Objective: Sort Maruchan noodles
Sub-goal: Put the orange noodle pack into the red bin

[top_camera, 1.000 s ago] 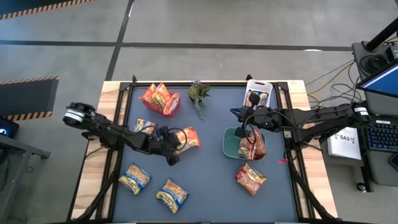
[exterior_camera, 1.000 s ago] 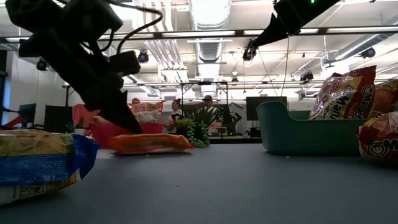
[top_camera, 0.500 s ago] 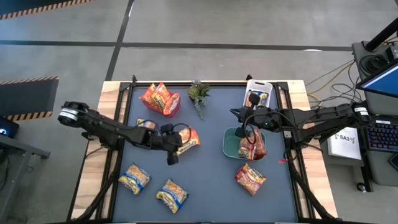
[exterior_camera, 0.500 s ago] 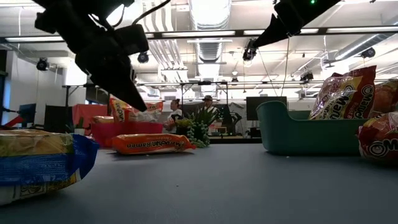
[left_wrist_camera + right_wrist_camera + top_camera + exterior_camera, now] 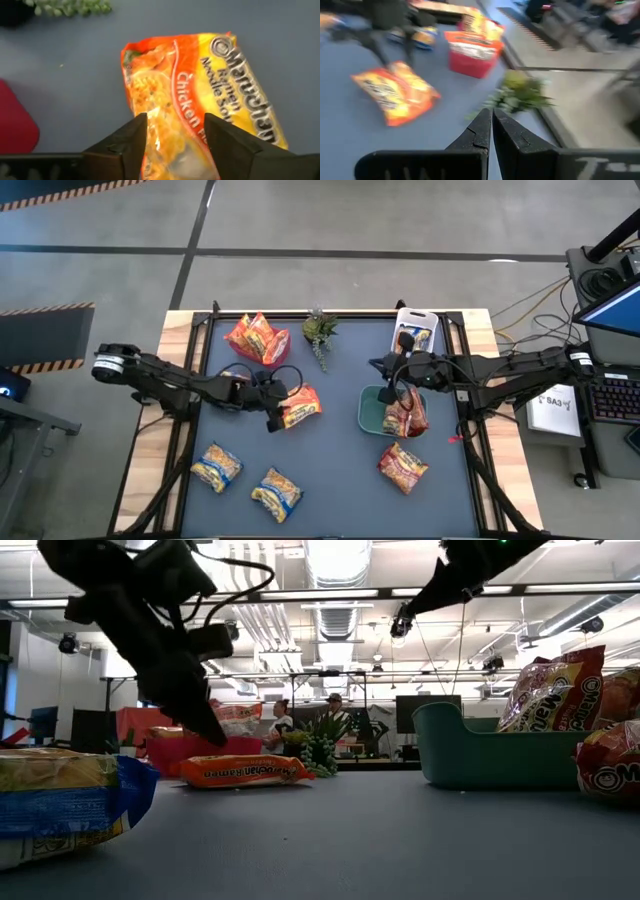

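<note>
Plant [image 5: 319, 332] stands between red bin [image 5: 270, 352] and teal bin [image 5: 373, 411].

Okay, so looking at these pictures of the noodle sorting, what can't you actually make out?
- Green bin, high view: the right arm crosses it, hiding how many packets sit inside.
- Blue-and-yellow packet, low view: cut off by the picture's left edge.
- Orange chicken packet, left wrist view: its near end hidden behind the left gripper, whose fingers are apart.
- Plant, right wrist view: blurred.
</note>
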You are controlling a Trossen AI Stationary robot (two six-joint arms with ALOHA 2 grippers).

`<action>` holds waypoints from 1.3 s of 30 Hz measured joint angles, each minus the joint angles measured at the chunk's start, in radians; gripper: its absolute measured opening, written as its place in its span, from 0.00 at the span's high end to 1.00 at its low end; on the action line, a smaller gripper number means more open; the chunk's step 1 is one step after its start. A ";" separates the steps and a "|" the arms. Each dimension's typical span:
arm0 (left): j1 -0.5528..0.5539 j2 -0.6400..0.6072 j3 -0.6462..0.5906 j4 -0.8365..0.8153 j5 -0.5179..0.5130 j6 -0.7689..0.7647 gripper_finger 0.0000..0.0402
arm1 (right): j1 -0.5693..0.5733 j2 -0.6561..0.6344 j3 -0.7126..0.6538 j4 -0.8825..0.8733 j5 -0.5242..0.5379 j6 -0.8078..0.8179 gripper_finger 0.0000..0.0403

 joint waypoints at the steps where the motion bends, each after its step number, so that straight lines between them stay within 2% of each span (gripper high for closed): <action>1: 0.007 -0.005 -0.011 0.004 0.000 0.009 0.53 | 0.000 0.000 0.000 0.009 -0.035 0.021 0.98; 7: 0.041 -0.030 -0.055 0.056 0.000 0.086 0.50 | 0.000 0.084 0.000 0.175 -0.139 0.094 0.98; 13: 0.060 -0.066 -0.066 0.068 0.000 0.171 0.51 | 0.000 0.262 0.091 0.255 -0.199 0.139 0.98; 16: 0.059 -0.106 -0.070 0.069 0.000 0.218 0.52 | -0.002 0.370 0.164 0.252 -0.215 0.147 0.98; 21: 0.059 -0.196 -0.102 0.072 0.000 0.250 0.53 | -0.020 0.545 0.292 0.255 -0.337 0.177 0.98; 28: 0.059 -0.309 -0.211 0.112 -0.001 0.159 0.55 | -0.025 0.759 0.442 0.152 -0.351 0.243 0.98; 39: 0.059 -0.304 -0.282 0.196 -0.003 0.121 0.55 | -0.024 0.972 0.577 0.078 -0.400 0.243 0.98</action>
